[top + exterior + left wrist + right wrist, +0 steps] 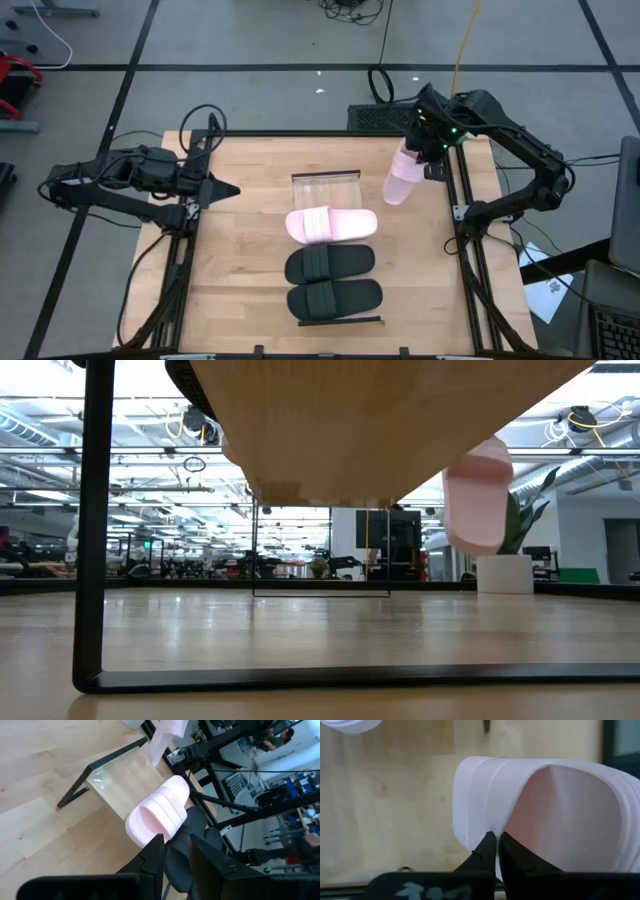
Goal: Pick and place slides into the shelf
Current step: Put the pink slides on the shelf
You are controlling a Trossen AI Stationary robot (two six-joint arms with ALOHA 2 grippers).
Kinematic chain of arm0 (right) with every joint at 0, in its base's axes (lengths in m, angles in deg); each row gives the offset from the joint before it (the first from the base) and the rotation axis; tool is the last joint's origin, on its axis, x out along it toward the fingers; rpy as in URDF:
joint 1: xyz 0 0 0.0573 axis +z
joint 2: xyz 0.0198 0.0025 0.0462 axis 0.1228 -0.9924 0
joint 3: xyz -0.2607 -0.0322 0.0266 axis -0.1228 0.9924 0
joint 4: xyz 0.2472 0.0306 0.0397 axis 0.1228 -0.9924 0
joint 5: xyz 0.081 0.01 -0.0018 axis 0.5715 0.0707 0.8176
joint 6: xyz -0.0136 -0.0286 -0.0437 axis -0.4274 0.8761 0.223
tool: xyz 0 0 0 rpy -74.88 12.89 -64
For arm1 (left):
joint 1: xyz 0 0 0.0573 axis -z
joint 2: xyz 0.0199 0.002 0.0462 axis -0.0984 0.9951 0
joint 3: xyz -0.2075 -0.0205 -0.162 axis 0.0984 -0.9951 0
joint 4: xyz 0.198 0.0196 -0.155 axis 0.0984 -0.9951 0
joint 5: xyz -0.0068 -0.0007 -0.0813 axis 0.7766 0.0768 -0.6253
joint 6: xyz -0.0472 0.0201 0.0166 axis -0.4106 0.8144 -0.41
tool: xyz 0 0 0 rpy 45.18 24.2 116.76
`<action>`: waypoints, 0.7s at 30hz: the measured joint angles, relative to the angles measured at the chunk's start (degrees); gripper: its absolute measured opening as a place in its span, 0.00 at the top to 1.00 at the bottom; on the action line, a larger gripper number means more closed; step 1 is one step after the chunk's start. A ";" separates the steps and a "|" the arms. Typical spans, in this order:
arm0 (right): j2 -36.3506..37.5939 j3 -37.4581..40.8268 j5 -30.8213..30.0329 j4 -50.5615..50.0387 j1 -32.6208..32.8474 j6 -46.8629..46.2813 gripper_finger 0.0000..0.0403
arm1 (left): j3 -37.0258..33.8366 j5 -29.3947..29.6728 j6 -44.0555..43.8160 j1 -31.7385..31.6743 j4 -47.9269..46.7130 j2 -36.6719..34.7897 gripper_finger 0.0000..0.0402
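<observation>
1. No brand, label or readable writing shows on the sandals, the rack or the arms.
2. The right gripper point(428, 160) is near the table's far right corner, above the tabletop point(240, 270). Its fingers pinch the strap of a pale pink slide point(403, 177), as the right wrist view shows with the two tips point(490, 851) pressed close on the strap's edge.
3. That held pink slide hangs off the table, its long axis tilted steeply and its lower end pointing down toward the wood; in the low view it point(477, 500) dangles clear of the surface.
4. The shelf point(326, 186) runs from the table's far middle toward the near edge; its far end plank is bare.
5. On it lie three slides, each with its long axis across the shelf: a second pink slide point(331, 224), then a black slide point(329, 263), then another black slide point(334, 298) nearest the near edge.
6. The left gripper point(228, 190) waits at the table's left edge, pointing toward the shelf, its fingers close together and holding nothing.
</observation>
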 joint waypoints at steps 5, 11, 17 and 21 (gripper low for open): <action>0.00 -6.79 -6.34 -0.05 3.33 4.24 1.00 | 0.00 -0.15 -1.28 0.00 0.02 0.34 0.79; 0.00 -14.81 -12.02 0.02 6.56 9.06 1.00 | 0.00 -0.16 -2.00 -0.01 0.02 0.31 0.79; 0.03 -20.64 -18.57 0.80 9.88 17.04 1.00 | 0.00 -0.15 -3.17 0.00 0.24 0.33 0.79; 0.04 -21.57 -24.48 1.83 12.27 21.68 1.00 | 0.00 -0.13 -3.24 0.00 1.43 0.33 0.79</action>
